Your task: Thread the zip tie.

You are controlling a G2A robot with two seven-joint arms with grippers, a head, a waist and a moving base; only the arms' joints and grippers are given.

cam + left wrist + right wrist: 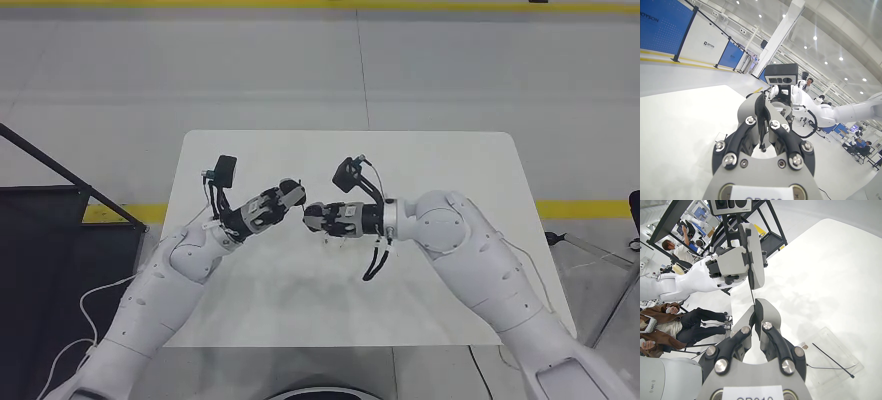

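- My right gripper (754, 308) is up over the middle of the table. Its two fingers are pressed together on one end of the thin black zip tie (752, 292).
- The zip tie runs straight from those fingers across a small gap to my left gripper (761, 101).
- My left gripper points at the right one, tip to tip, very near it. Its fingers are pressed together too, and they pinch the other part of the zip tie between their black pads. A bit of the black strip sticks out behind the pads, back toward the wrist.
- So the zip tie is in the air, held by both grippers, and does not touch the table.
- Under my right arm a clear tray (855, 361) lies flat on the table. Two spare ties (831, 361) lie inside it and cross each other.
- The table (450, 180) is white with round corners.
- Past the table is grey floor, and a yellow line (590, 208) runs across it.
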